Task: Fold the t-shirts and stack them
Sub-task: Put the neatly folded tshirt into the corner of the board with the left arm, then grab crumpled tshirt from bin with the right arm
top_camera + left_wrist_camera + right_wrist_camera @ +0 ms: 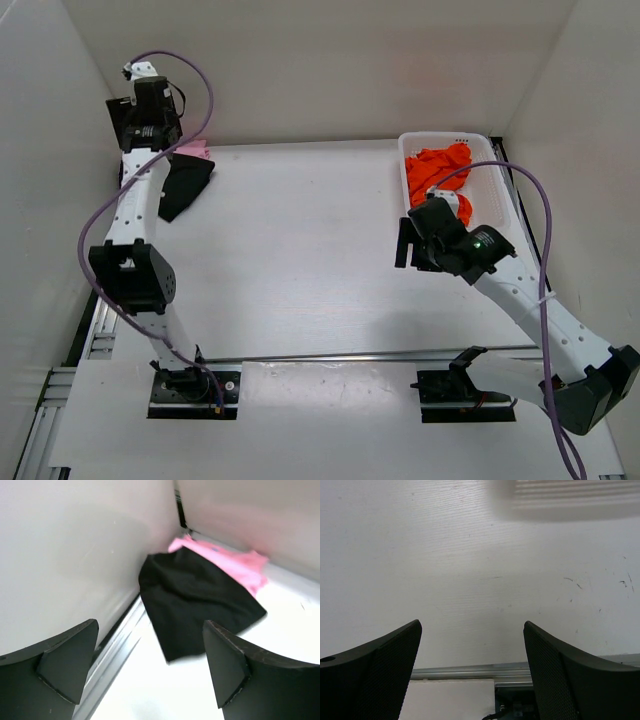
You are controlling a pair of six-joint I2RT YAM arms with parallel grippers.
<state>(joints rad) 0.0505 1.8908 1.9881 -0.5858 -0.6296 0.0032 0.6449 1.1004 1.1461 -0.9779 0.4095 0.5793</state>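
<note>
A black t-shirt [186, 186] lies folded at the far left of the table, on top of a light pink t-shirt [194, 150] whose edge shows behind it. The left wrist view has the same black t-shirt [200, 600] and pink t-shirt [235, 564] against the side wall. My left gripper [150, 667] hangs open above and just short of the black one, with nothing between its fingers. A bright orange t-shirt [438, 168] lies crumpled in the white basket [445, 135]. My right gripper [408, 245] is open and empty over bare table, left of the basket.
White walls close in the table on the left, back and right. A metal rail [470, 671] runs along the near edge of the table. The left wall [65, 555] stands right beside the stacked shirts.
</note>
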